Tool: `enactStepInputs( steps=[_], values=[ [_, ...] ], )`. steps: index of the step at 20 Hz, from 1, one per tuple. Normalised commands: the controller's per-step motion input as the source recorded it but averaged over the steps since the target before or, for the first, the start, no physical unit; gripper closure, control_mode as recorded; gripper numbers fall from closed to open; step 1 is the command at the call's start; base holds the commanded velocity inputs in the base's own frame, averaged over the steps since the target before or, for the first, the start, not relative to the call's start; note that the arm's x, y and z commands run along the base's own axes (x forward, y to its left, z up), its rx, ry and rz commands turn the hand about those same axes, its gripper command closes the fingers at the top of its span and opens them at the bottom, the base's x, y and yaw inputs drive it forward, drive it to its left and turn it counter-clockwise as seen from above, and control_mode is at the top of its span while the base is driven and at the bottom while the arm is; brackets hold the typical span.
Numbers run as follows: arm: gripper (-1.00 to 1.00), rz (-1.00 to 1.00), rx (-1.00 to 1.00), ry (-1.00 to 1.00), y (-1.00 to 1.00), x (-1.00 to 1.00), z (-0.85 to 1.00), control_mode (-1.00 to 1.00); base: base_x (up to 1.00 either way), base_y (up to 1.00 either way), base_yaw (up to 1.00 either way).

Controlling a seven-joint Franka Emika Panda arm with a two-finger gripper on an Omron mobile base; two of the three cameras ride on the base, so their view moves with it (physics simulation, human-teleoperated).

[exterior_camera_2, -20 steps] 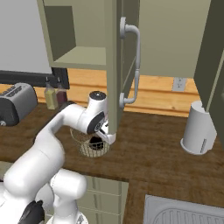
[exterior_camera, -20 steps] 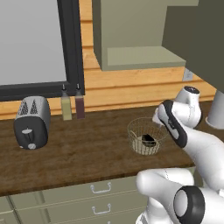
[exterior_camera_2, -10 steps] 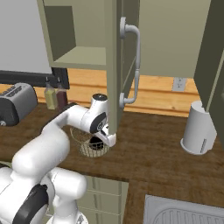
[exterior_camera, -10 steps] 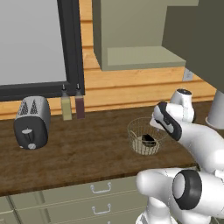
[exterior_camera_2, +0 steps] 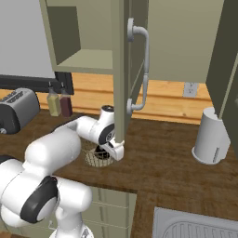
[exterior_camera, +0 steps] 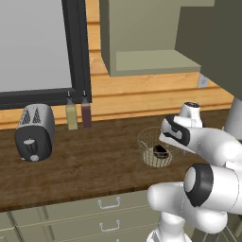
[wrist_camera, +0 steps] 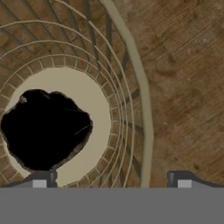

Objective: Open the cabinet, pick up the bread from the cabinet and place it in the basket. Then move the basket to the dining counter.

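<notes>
One item sits in the basket: the bread, a dark lump on the pale base. In your hand view the bread lies left of centre on the basket's pale floor, with the wire rim running up the middle of the frame and bare wood worktop to the right.

The gripper straddles that rim: you see one fingertip over the basket interior just below the bread, the other over the worktop outside it. The jaws stand wide apart with nothing between them but the rim, not clamped on it. The bread is free of the fingers.

In the left base view the hand hangs over the right side of the basket, low and close to its rim. In the right base view the basket is mostly hidden behind the forearm and the door edge.

The cabinet stands open; its door swings out toward you with the silver bar handle on the right face. Its shelf looks bare.

On the worktop you have a toaster far left, two bottles against the back wall, and a white paper towel roll well right of the basket.
</notes>
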Motion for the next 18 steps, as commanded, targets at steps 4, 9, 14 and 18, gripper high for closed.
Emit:
enactStepInputs(
  steps=[4,9,14,18],
  values=[
    [-1.0,-0.01,0.0,0.03,0.0,0.12,-0.38,-1.0,0.0,0.0,0.0],
    [-1.0,0.0,0.01,0.0,0.08,0.0,-0.18,-1.0,0.0,0.0,0.0],
    [1.0,0.0,0.01,0.0,0.21,0.0,-0.2,-1.0,0.0,0.0,0.0],
    [1.0,0.0,0.0,0.0,0.18,0.0,-0.15,-1.0,0.0,0.0,0.0]
  ],
)
